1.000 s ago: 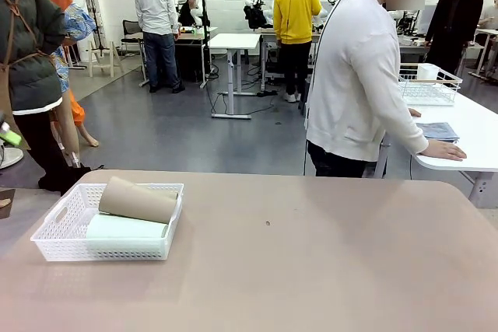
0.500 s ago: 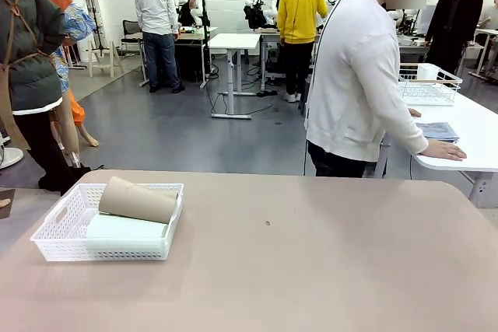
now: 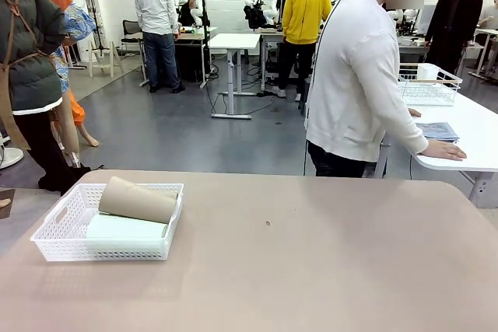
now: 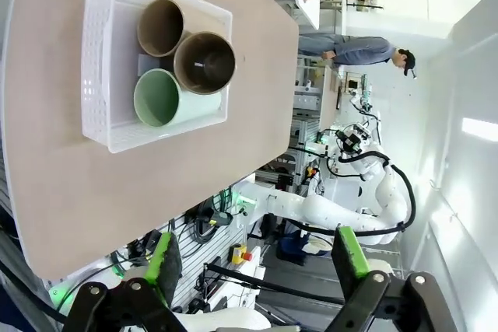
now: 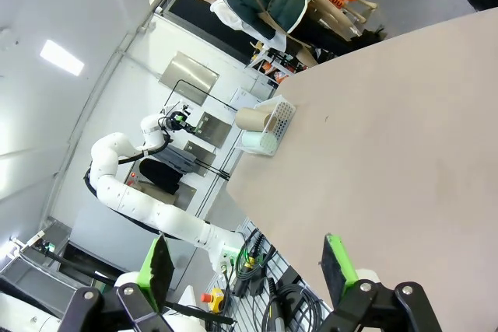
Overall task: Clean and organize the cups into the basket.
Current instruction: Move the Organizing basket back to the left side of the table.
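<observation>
Front view: the basket [image 3: 58, 231] sits at the bench's [image 3: 311, 270] left, the cups [image 3: 138, 200] lying stacked to fit its shallow walls. Left wrist view: three cups, not nested; left gripper [image 4: 257, 253] spread, empty, well above. Right wrist view: right gripper [image 5: 247, 265] spread, empty.

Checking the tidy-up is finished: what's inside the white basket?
The basket holds three cups lying on their sides: a mint green cup and two tan-brown cups, one stacked on top. The basket floor beneath them is hidden.
</observation>
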`<state>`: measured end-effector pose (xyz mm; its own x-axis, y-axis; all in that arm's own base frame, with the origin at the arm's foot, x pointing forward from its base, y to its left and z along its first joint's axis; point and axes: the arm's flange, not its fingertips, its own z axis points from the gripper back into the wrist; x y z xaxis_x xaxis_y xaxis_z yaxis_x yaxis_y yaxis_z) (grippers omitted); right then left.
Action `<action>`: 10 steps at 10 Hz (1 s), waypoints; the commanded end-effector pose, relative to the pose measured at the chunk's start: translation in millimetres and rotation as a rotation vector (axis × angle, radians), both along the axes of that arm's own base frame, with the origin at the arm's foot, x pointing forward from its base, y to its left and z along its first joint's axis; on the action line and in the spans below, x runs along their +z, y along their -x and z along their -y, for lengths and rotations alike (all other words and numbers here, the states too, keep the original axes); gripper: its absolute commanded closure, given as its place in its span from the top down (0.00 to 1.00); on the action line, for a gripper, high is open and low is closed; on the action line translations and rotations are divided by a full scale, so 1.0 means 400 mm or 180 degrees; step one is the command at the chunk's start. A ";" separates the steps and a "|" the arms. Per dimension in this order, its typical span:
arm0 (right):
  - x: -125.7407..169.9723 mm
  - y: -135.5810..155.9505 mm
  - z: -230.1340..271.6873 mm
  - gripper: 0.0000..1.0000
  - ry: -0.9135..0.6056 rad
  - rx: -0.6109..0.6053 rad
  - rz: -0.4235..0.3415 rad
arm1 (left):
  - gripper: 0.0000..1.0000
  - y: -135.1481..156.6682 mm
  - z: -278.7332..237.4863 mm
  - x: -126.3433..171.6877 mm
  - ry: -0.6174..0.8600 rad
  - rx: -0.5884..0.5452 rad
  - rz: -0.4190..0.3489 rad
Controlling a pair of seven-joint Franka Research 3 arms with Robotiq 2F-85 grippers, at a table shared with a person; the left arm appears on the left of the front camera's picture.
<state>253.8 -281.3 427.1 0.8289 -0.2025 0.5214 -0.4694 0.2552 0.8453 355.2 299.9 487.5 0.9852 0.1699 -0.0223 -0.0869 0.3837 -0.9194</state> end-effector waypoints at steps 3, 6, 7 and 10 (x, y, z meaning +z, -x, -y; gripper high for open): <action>0.002 0.000 -0.002 1.00 -0.0006 -0.0002 0.0022 | 1.00 0.021 -0.017 0.051 0.0040 -0.0064 0.0244; 0.002 0.000 -0.002 1.00 -0.0006 -0.0002 0.0022 | 1.00 0.016 -0.014 0.040 0.0030 -0.0019 0.0091; 0.002 0.000 -0.002 1.00 -0.0006 -0.0002 0.0022 | 1.00 0.016 -0.014 0.040 0.0030 -0.0019 0.0091; 0.002 0.000 -0.002 1.00 -0.0006 -0.0002 0.0022 | 1.00 0.016 -0.014 0.040 0.0030 -0.0019 0.0091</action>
<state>253.8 -281.3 427.1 0.8290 -0.2024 0.5214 -0.4694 0.2552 0.8453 349.7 304.4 501.8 0.9882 0.1527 0.0109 -0.0474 0.3732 -0.9266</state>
